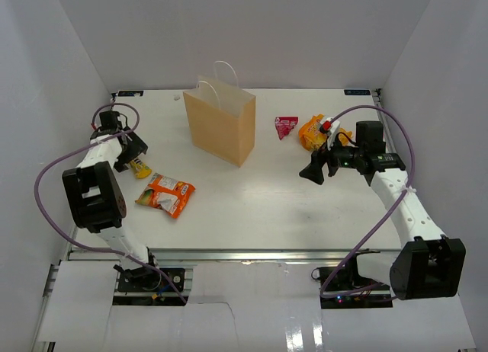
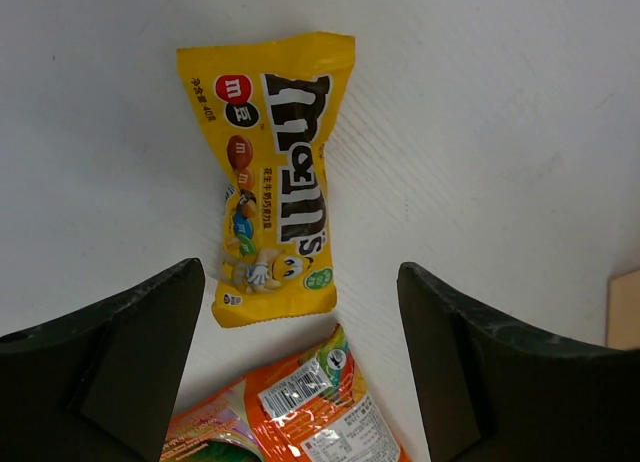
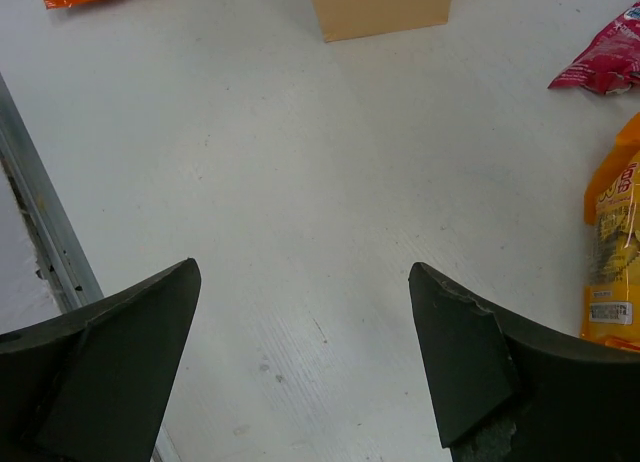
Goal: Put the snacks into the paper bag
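Since the yellow M&M's packet (image 2: 275,177) is lying flat on the bench (image 2: 500,132) at its left side, its long axis is running straight away from my left hand (image 2: 300,274). Its near end is sitting between my spread fingers (image 2: 120,352), which are straddling its narrow width. My right hand (image 3: 300,272), also spread and holding nothing, is waiting well apart, past the paper bag (image 1: 221,123).

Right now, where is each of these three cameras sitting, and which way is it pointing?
Top external: above and behind the arms, looking down on the table and paper bag; both arms show.
Left wrist: on the left arm, looking down at the yellow packet between the open left gripper fingers.
Right wrist: on the right arm, looking across the table toward the paper bag; open right gripper shows.
Both wrist views share the orange-white packet.
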